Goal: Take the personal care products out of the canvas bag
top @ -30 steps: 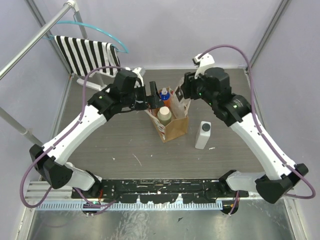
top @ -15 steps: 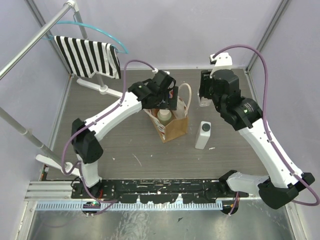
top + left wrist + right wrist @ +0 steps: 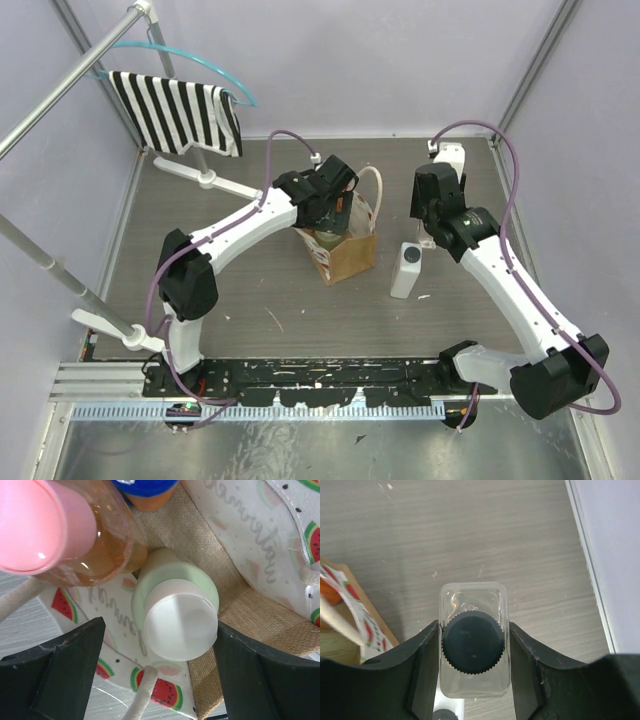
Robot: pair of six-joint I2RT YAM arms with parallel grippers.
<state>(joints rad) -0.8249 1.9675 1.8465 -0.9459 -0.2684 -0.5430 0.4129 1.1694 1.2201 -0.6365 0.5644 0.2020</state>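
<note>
Right gripper (image 3: 474, 652) has left bag, now pinching clear bottle (image 3: 473, 600) by sides; white bottle (image 3: 406, 270) stands just under it on table (image 3: 470, 530). I judge one more product is out. Left gripper (image 3: 160, 630) has come over bag (image 3: 235, 580), fingers (image 3: 65, 675) spread. Olive bottle (image 3: 175, 605) between them, pink bottle (image 3: 45, 525) beyond.

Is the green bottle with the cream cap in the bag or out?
In. The green bottle stands cap-up inside the canvas bag; the jaws of the left gripper stand open on either side.
</note>
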